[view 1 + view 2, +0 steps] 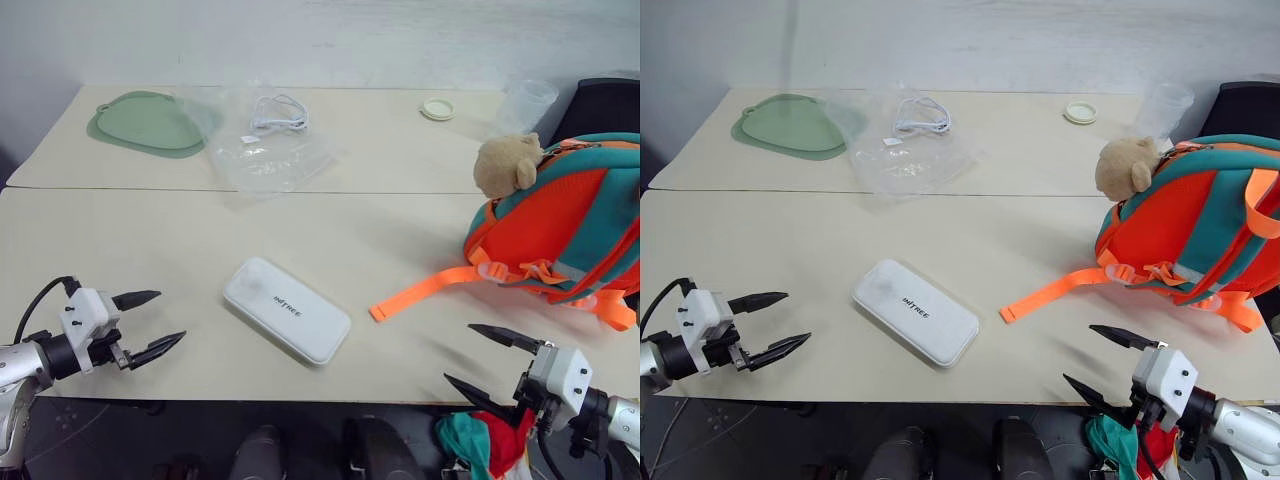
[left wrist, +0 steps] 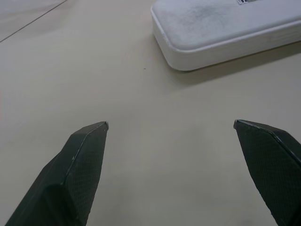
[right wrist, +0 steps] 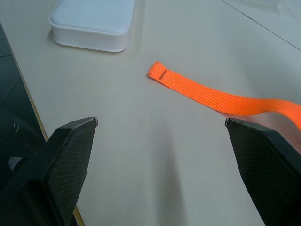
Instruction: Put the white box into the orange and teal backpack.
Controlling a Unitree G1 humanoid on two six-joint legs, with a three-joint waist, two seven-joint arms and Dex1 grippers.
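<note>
The white box [image 1: 286,309] lies flat on the beige table [image 1: 180,250], near the front edge, with small grey lettering on its lid. At the right stands the orange and teal backpack [image 1: 565,220], a tan bear head [image 1: 506,165] at its top and one orange strap [image 1: 425,291] trailing toward the box. My left gripper [image 1: 158,320] is open at the table's front left, a hand's width left of the box [image 2: 221,30]. Open too, my right gripper [image 1: 478,356] hovers at the front right edge, short of the strap end [image 3: 162,74] and the box [image 3: 91,23].
At the back lie a green silicone mat [image 1: 147,123], a clear plastic bag [image 1: 262,152] with a white cable [image 1: 279,113], a small round lid [image 1: 437,108] and a clear cup [image 1: 524,104]. A seam [image 1: 300,191] runs across the table between front and back halves.
</note>
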